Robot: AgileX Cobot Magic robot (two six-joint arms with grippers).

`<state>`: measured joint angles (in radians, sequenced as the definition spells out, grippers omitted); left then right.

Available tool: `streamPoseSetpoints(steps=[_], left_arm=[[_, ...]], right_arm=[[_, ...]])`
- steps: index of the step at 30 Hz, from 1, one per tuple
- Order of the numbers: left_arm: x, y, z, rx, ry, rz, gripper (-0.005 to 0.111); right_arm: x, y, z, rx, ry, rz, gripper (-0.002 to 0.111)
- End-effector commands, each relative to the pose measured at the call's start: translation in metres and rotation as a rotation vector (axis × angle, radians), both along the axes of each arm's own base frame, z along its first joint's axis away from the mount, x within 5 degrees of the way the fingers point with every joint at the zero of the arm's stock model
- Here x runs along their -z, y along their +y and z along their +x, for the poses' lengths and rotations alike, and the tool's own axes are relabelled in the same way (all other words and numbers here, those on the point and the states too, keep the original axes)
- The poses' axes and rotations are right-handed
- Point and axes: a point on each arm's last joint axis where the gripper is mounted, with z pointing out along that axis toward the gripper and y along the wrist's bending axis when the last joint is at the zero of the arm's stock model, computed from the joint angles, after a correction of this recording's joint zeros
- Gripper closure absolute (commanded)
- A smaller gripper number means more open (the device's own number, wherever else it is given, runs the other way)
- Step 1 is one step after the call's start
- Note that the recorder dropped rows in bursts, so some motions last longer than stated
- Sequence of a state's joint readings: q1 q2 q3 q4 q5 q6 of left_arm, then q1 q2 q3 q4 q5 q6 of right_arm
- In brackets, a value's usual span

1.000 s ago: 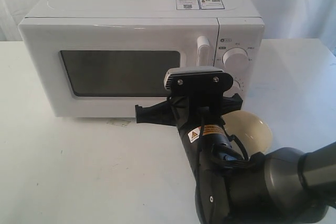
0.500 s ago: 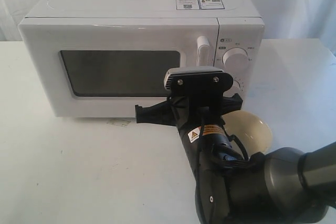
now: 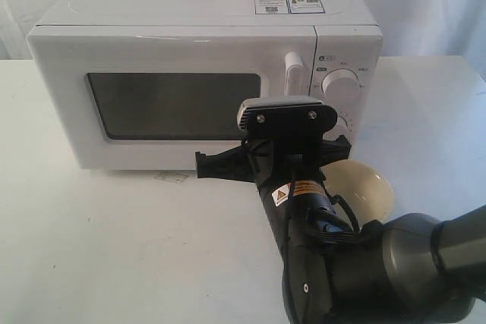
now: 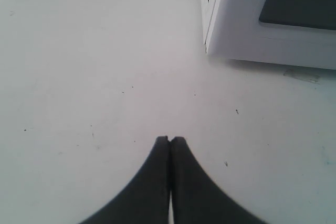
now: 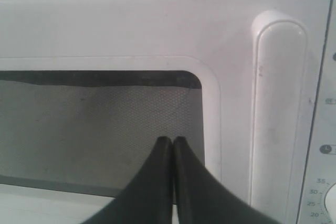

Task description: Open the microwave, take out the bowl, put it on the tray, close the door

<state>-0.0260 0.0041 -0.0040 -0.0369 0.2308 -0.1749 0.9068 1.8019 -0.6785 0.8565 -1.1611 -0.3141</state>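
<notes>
The white microwave stands at the back of the table with its door shut. The dark window and the tall bar handle fill the right wrist view. My right gripper is shut and empty, close in front of the window's corner, beside the handle. In the exterior view its wrist hides the fingertips. The cream-yellow bowl sits on the table in front of the knob panel, partly behind the right arm. My left gripper is shut and empty above bare table near a microwave corner.
A white tabletop stretches in front of the microwave. Two round knobs sit right of the handle. Stickers lie on the microwave's top. A pale backdrop hangs behind. No tray shows in any view.
</notes>
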Motion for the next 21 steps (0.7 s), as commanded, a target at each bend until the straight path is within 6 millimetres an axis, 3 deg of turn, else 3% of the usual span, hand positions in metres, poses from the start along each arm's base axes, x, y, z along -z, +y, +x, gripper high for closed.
streamPoseSetpoints(steps=[1,5,8,11,14,17,21], left_arm=[[0.001,0.000,0.000,-0.003,0.000,-0.004,0.107],[0.001,0.000,0.000,-0.003,0.000,-0.004,0.107],[0.001,0.000,0.000,-0.003,0.000,-0.004,0.107],[0.001,0.000,0.000,-0.003,0.000,-0.004,0.107],[0.001,0.000,0.000,-0.003,0.000,-0.004,0.107],[0.001,0.000,0.000,-0.003,0.000,-0.004,0.107],[0.001,0.000,0.000,-0.003,0.000,-0.004,0.107]], right_arm=[[-0.003,-0.001,-0.001,0.003,-0.014,0.004,0.108],[-0.006,-0.001,-0.002,0.006,-0.004,0.017,0.108],[-0.011,-0.002,-0.006,-0.026,0.109,0.063,0.108],[-0.028,-0.006,-0.015,-0.060,0.233,0.128,0.108],[-0.050,-0.015,-0.028,-0.111,0.277,0.082,0.108],[-0.088,-0.038,-0.050,-0.192,0.214,0.100,0.108],[-0.102,-0.079,-0.071,-0.233,0.227,0.184,0.108]])
